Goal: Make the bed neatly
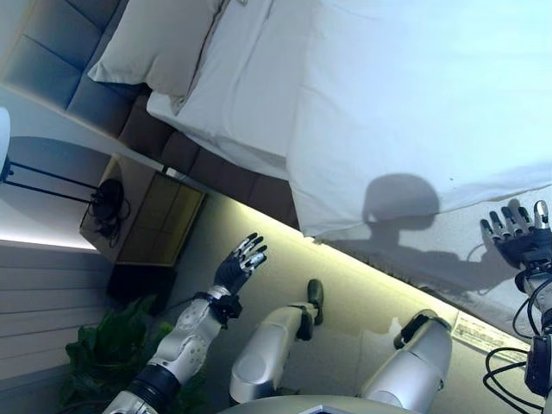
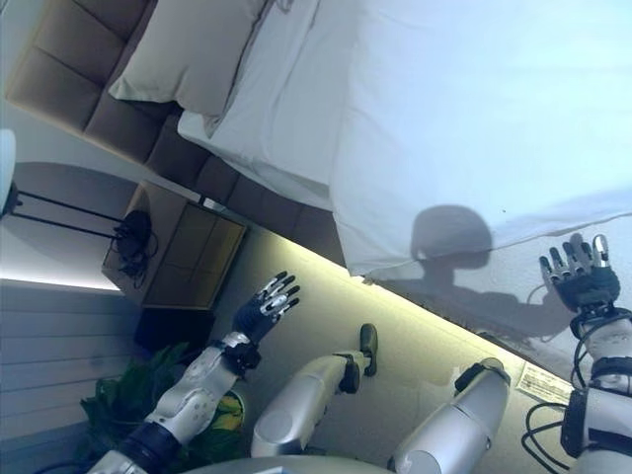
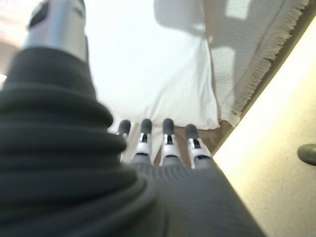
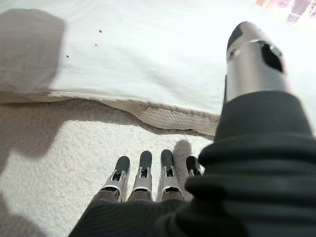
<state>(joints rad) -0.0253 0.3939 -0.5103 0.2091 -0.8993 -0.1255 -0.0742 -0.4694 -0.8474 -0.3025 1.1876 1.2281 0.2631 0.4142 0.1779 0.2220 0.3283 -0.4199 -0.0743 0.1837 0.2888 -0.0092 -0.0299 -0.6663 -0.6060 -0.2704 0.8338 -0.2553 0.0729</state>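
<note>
Currently both hands empty, fingers straight: my left hand [image 1: 239, 263] hangs lower centre over the floor beside the bed, my right hand [image 1: 517, 231] at the right edge over the textured throw [image 4: 59, 163]. White duvet [image 1: 414, 95] covers the upper right, pillow [image 1: 155, 43] upper left. Looks like pre-grasp; next I'd reach the duvet's near edge [image 1: 345, 226] and pinch it with my right hand.

One bed [image 1: 259, 185] is showing, carrying one pillow [image 1: 155, 43] at eleven o'clock, one white duvet [image 1: 414, 95] at one o'clock and one textured throw [image 1: 448, 250] at four o'clock. One nightstand [image 1: 142, 211] and one lamp [image 1: 26, 177] are standing at nine o'clock. One plant [image 1: 103, 354] is sitting at seven o'clock.
</note>
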